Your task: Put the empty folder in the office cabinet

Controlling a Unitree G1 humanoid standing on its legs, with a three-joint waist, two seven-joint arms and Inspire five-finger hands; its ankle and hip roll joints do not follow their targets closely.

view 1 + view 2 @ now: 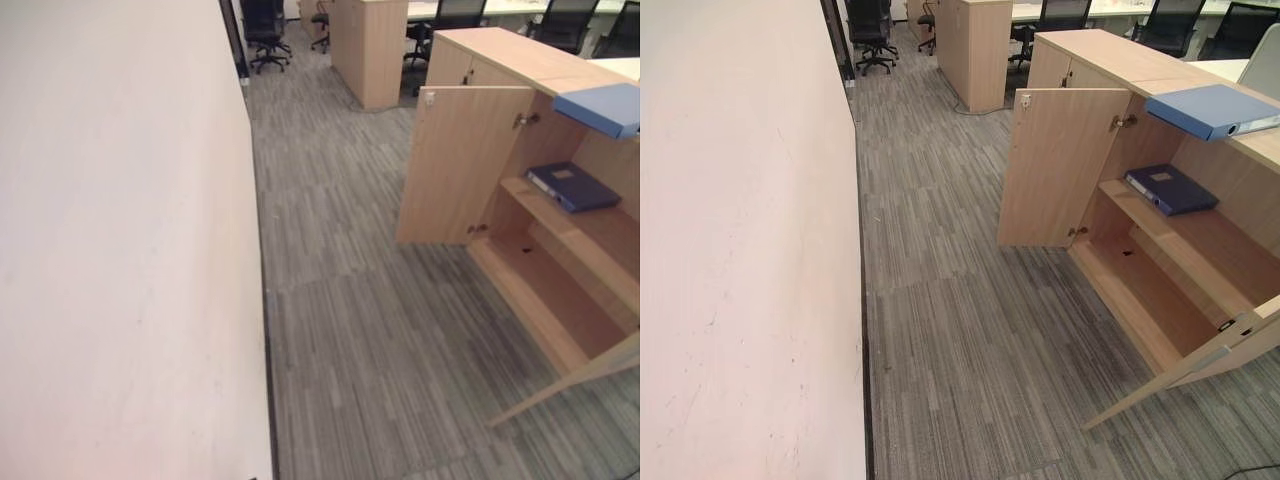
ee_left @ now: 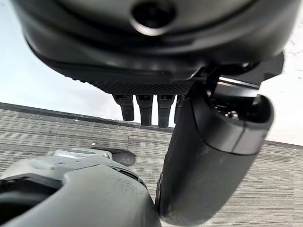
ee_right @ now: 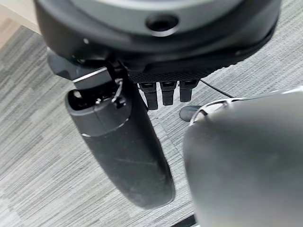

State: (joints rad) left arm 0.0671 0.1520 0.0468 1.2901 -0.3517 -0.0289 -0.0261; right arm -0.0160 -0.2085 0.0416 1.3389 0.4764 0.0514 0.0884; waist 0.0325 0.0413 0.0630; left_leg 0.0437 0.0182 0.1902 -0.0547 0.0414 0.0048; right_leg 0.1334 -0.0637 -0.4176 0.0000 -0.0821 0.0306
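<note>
The wooden office cabinet [image 1: 1160, 290] stands at the right with both doors swung open. A dark blue folder [image 1: 1171, 188] lies flat on its upper shelf; the lower shelf is bare. On the cabinet's top rests a light blue folder [image 1: 1210, 108], near the front edge. My left hand [image 2: 142, 56] hangs over the grey carpet by the wall, fingers straight, holding nothing. My right hand [image 3: 156, 42] also hangs above the carpet, fingers relaxed and with nothing in them.
A white wall [image 1: 120, 250] runs along the left. The far cabinet door [image 1: 1055, 165] juts into the aisle, and the near door [image 1: 1200, 365] sticks out low at the right. Office chairs [image 1: 265, 30] and another wooden unit [image 1: 368, 50] stand far ahead.
</note>
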